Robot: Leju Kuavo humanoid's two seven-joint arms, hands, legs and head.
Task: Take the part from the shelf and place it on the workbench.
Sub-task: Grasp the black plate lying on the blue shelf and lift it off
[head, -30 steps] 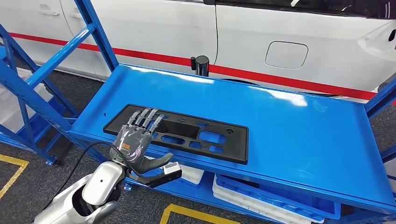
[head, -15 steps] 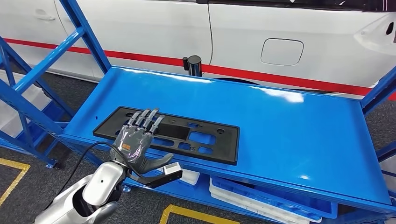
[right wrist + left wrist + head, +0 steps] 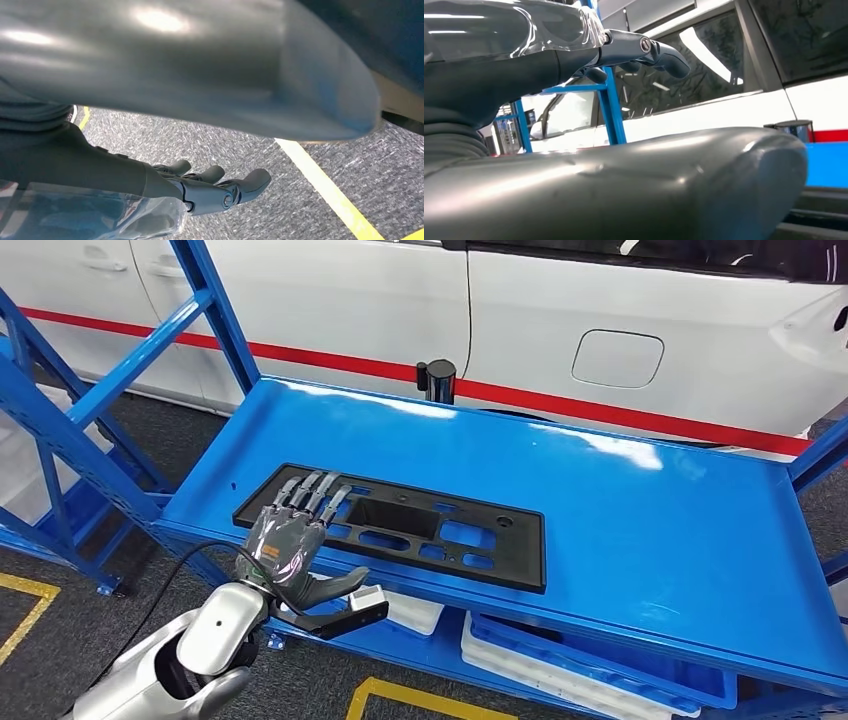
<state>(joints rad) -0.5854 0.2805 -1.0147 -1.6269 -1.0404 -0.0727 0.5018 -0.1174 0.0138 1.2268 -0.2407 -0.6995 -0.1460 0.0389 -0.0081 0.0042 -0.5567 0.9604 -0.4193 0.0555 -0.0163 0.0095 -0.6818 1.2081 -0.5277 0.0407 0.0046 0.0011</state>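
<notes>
The part [image 3: 400, 515] is a long flat black plate with several cut-outs, lying along the front of the blue shelf [image 3: 620, 520]. My left hand [image 3: 290, 540] hovers over the part's left end, its fingers stretched out flat above the plate and its thumb sticking out below the shelf's front edge. It holds nothing. In the left wrist view the left hand's thumb [image 3: 624, 185] looms large with the fingers [image 3: 659, 50] extended beyond it. My right hand [image 3: 125, 180] hangs over grey floor, fingers extended and empty.
A white car [image 3: 600, 300] with a red stripe stands right behind the shelf. A black cylinder [image 3: 437, 380] sits at the shelf's back edge. Blue uprights [image 3: 215, 310] rise at the left. White and blue trays [image 3: 560, 650] lie on the lower level. Yellow lines [image 3: 25, 605] mark the floor.
The whole picture swayed left and then back right, so the camera moved. The left hand stays over the part's left end, and the part lies as before.
</notes>
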